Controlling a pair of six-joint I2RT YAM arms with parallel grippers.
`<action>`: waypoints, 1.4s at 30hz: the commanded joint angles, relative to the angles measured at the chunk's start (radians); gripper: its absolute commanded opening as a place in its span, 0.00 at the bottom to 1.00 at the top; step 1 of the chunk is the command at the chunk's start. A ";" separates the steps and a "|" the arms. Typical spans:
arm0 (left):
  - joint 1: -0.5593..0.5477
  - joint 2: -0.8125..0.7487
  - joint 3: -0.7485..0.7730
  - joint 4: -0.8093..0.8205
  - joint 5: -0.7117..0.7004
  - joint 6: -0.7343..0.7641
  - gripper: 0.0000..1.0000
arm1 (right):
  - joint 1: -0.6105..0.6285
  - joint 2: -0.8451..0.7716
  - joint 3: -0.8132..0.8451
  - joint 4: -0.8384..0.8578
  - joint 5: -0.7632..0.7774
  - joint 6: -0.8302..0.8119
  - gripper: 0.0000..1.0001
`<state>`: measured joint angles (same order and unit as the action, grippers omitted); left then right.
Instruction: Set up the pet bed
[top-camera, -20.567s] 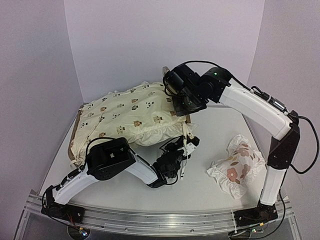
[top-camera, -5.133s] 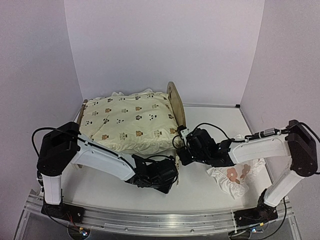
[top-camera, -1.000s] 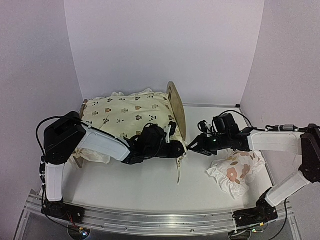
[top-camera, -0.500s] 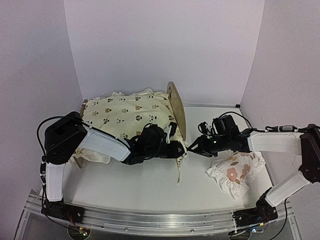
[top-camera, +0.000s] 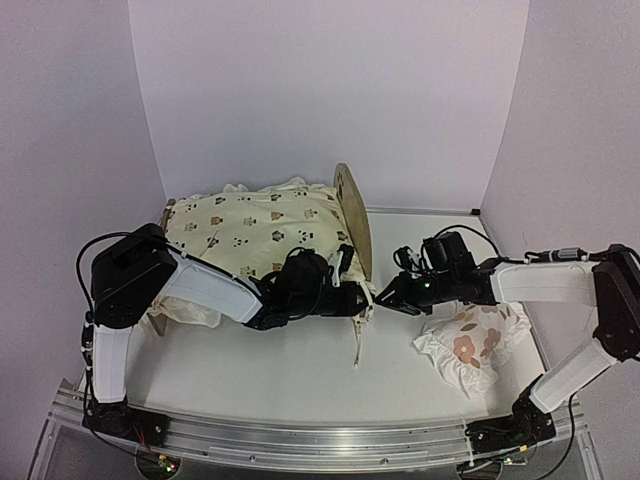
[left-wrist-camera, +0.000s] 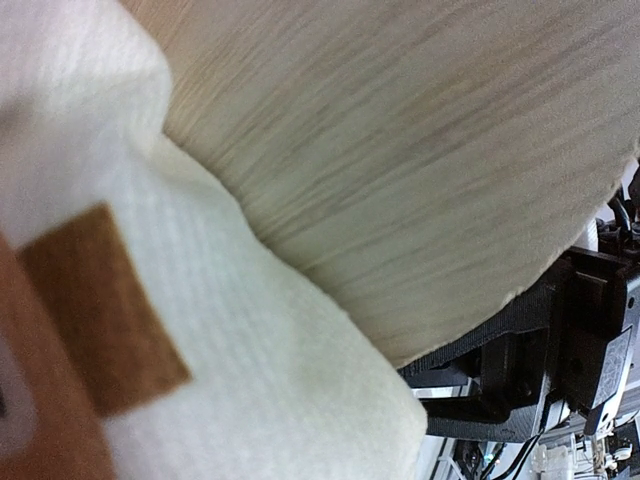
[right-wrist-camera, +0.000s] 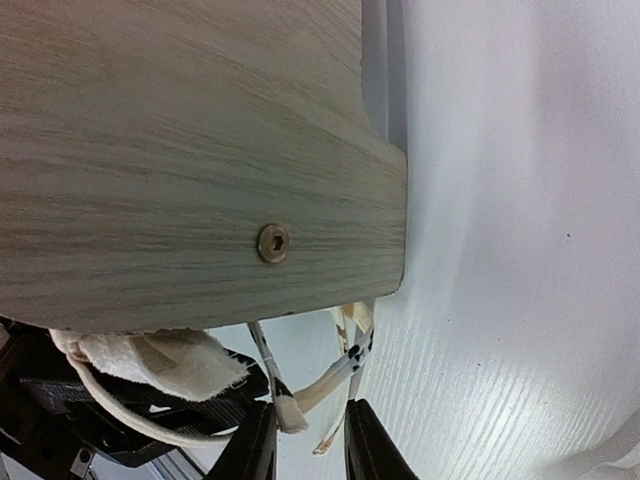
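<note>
The pet bed (top-camera: 351, 215) stands left of centre under a soft cushion (top-camera: 255, 230). Its wood looks stiff, light and apt to slide, so the headboard edge seems the best hold. The left gripper (top-camera: 355, 300) is at its near corner, jaws impossible to tell. The right gripper (right-wrist-camera: 308, 445) is narrowly apart, a tie string (right-wrist-camera: 283, 400) between the fingertips.

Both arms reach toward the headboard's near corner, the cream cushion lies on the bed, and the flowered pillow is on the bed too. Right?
Not the pillow. The top external view shows the flowered pillow lying on the table, right of the pet bed, not on it. The rest stands.
</note>
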<state>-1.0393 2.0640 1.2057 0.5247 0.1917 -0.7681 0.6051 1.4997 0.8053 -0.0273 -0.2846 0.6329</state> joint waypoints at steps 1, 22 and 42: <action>0.009 0.015 0.013 0.023 0.019 -0.008 0.09 | -0.001 0.022 0.040 0.055 -0.029 0.005 0.21; 0.010 0.004 0.007 0.000 0.009 -0.003 0.21 | -0.001 0.026 0.019 0.115 -0.051 0.023 0.00; -0.098 -0.203 -0.089 -0.501 -0.422 0.051 0.67 | 0.000 -0.077 -0.026 0.088 0.025 -0.007 0.00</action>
<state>-1.0866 1.9103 1.0863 0.2168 -0.0554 -0.7298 0.6048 1.4658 0.7898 0.0446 -0.2778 0.6362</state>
